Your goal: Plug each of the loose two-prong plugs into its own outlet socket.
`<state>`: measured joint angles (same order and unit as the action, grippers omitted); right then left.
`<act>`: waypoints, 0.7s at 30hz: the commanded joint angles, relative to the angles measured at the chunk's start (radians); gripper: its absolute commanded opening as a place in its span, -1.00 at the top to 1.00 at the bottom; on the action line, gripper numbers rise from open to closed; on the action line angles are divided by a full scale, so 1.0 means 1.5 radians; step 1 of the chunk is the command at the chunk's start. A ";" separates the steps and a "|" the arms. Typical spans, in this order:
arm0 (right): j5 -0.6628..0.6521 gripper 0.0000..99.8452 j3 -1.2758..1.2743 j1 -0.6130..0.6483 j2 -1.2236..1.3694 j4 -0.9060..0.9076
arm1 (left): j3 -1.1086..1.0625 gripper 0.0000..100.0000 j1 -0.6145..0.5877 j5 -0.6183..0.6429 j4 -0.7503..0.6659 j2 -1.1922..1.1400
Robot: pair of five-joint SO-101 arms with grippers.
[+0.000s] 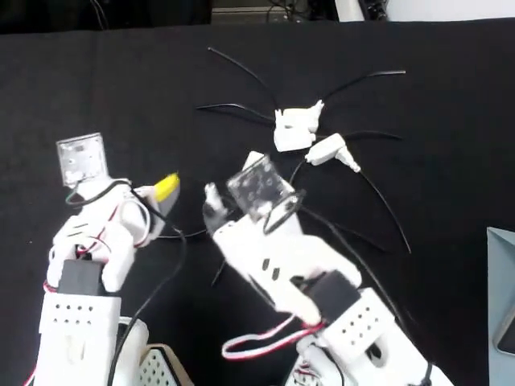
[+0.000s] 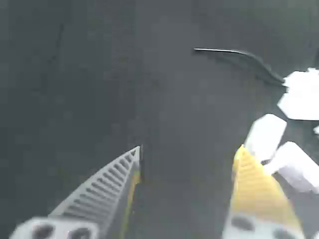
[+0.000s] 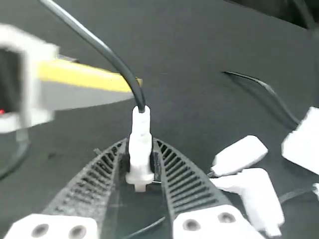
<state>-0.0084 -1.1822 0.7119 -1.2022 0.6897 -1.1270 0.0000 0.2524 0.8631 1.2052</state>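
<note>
Black cloth tabletop (image 1: pixel 451 104), black cords (image 1: pixel 241 68) fanned out around a white outlet block (image 1: pixel 294 129) at the far-middle. On the near-left side of the outlet block and clear of it, the right gripper (image 3: pixel 139 172) is clamped on 1 white two-prong plug (image 3: pixel 139 149). The plug body is pinched between the 2 ribbed black fingers, and its cord leaves from the end away from the wrist. Can't tell which way the prongs face. Farther left of the outlet block, the left gripper (image 2: pixel 189 149) has its claw spread apart with bare cloth in the gap. Its yellow finger (image 3: pixel 84 79) sits close to the held plug's cord, which crosses in front of it in the right wrist view. 1 more plug, already joined to a white socket, lies flat on the cloth just beside the outlet block, on its near-right side.
</note>
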 commanded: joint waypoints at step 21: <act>0.008 0.98 -0.048 -0.039 -0.052 -0.014 | 0.005 0.43 0.129 -0.056 0.101 0.257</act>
<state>-0.0038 -1.2635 0.7227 -1.2697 0.6790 -1.1393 0.2639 0.1788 1.0226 1.5827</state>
